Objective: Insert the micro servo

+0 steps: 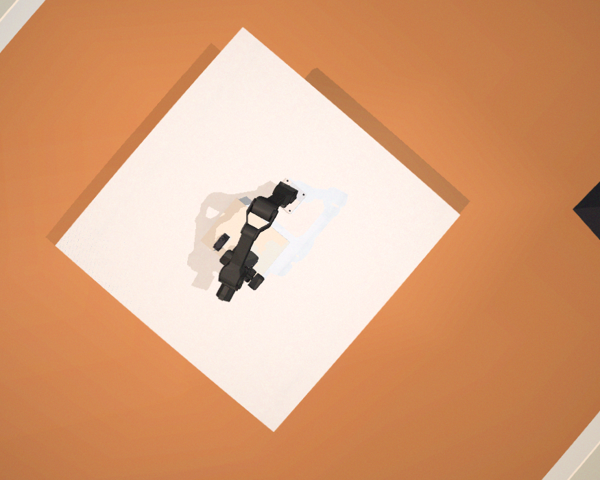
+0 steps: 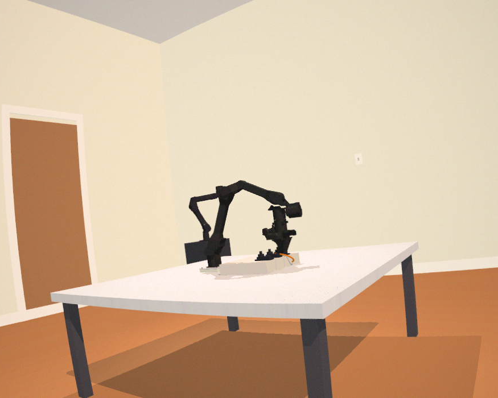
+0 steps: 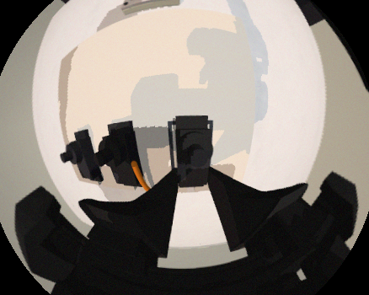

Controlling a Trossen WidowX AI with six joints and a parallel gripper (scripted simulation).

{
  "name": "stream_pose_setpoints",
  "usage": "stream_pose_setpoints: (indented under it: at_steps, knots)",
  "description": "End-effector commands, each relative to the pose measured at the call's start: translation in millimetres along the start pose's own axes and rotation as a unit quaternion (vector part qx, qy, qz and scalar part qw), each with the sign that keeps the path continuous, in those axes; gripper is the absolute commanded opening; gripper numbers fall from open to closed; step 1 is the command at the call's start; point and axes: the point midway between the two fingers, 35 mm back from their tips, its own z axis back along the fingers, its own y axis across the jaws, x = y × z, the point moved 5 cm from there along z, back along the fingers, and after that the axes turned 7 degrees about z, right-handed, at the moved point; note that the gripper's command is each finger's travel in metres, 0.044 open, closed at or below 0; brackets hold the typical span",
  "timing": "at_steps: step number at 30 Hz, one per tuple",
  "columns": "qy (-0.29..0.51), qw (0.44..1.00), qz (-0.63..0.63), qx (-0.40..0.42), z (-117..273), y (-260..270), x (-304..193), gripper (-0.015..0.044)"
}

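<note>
My gripper (image 3: 191, 170) (image 2: 283, 252) is shut on the black loose micro servo (image 3: 192, 147), low at the cream deck (image 3: 110, 67) (image 2: 241, 268) (image 1: 228, 222). The servo's output shaft faces up toward the wrist camera. Thin grey-blue strips of the pocket marking (image 3: 171, 145) show along both sides of the servo; its body covers the pocket opening. An orange cable (image 3: 140, 176) (image 2: 291, 257) shows left of the servo and arcs out past the deck edge in the exterior view. Whether it lies in the notch, and whether the ears touch the deck, I cannot tell.
Two black servos (image 3: 125, 153) (image 3: 88, 156) stand on the deck left of the held one. The arm's base plate (image 1: 291, 208) (image 2: 208, 270) is beside the deck's far side. The deck sits on a white table (image 1: 310, 335) (image 2: 155, 286).
</note>
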Motion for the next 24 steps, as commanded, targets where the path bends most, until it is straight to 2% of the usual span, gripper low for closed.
stream_pose_setpoints:
  at_steps: [1,4,7,10,17,24]
  knots:
    - [0.001,1.000,0.001,0.000,0.0,-0.1,0.2,0.0105]
    - [0.001,1.000,0.001,0.000,-0.3,-0.1,0.3,0.0184]
    - [0.001,1.000,0.001,0.000,5.6,-0.1,0.0,0.0187]
    - [0.001,1.000,0.001,0.000,31.4,0.1,2.6,0.0187]
    - [0.001,1.000,0.001,0.000,34.4,0.3,4.9,0.0187]
    - [0.000,1.000,-0.008,0.001,65.5,-7.2,48.5,0.0371]
